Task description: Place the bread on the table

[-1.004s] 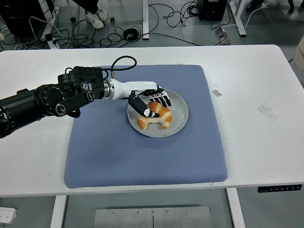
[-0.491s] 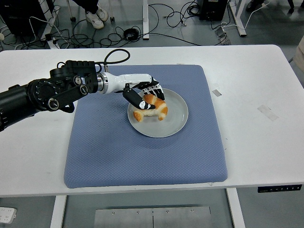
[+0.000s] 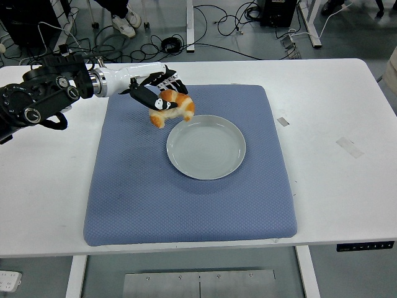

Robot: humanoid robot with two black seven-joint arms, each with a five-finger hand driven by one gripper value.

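Observation:
My left hand (image 3: 160, 93) grips a golden croissant-shaped bread (image 3: 173, 107), its fingers curled around it. It holds the bread in the air over the blue mat (image 3: 186, 198), just beyond the upper left rim of the grey plate (image 3: 206, 148). Nothing lies on the plate now. The left arm reaches in from the left edge across the white table (image 3: 335, 105). No right arm shows in this view.
The blue mat covers the middle of the table, with the plate near its centre. Small pieces of tape (image 3: 283, 120) lie on the table at the right. Cables and table legs show on the floor beyond the far edge.
My left hand has lifted the bread off the plate and carried it up and to the left. The plate stays in place, now bare.

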